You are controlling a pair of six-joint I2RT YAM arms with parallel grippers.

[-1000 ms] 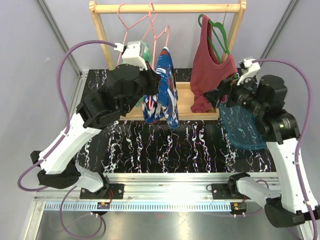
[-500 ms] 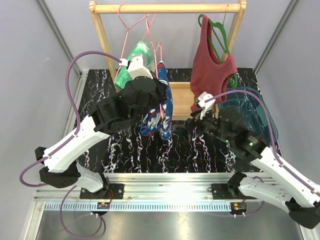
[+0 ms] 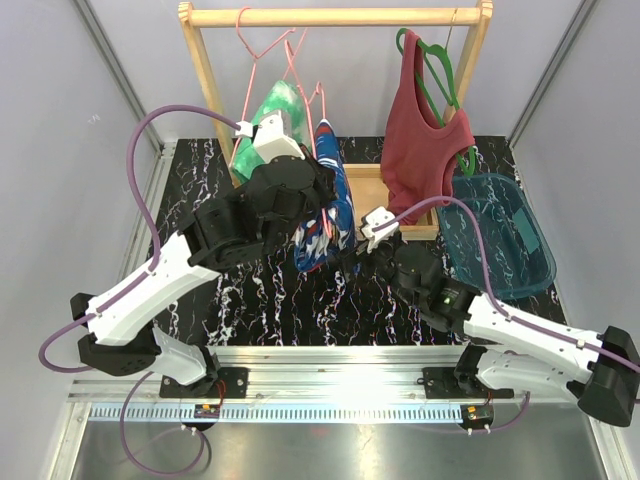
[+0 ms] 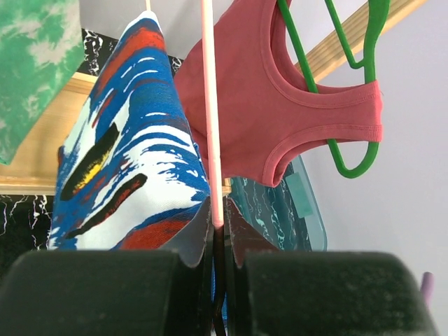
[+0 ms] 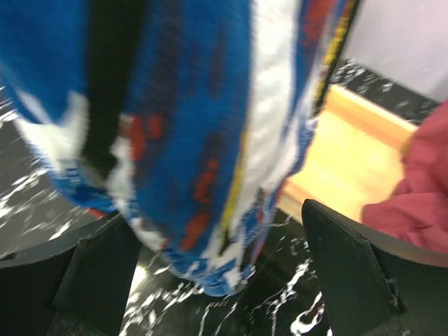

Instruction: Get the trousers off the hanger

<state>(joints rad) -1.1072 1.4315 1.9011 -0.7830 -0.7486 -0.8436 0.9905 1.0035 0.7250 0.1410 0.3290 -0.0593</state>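
The blue trousers (image 3: pixel 330 205) with white and red print hang on a pink hanger (image 3: pixel 319 97) that is off the wooden rack's bar. My left gripper (image 3: pixel 315 195) is shut on that hanger's wire (image 4: pixel 208 105), right beside the blue trousers (image 4: pixel 126 154). My right gripper (image 3: pixel 350 255) is open just below and in front of them; in the right wrist view the blue cloth (image 5: pixel 210 140) hangs above the gap between the spread fingers (image 5: pixel 98 280). The green-and-white tie-dye trousers (image 3: pixel 262 125) hang to the left and also show in the left wrist view (image 4: pixel 35 63).
A dark red tank top (image 3: pixel 425 150) hangs on a green hanger (image 4: pixel 350 105) at the right of the rack (image 3: pixel 330 16). A teal basket (image 3: pixel 535 265) stands at the right. The rack's wooden base (image 5: pixel 350 154) lies behind the trousers on the black marbled table (image 3: pixel 260 300).
My right arm has swung from beside the basket to the middle, up to the blue trousers' lower end. My left gripper has kept its hold on the hanger and shifted slightly.
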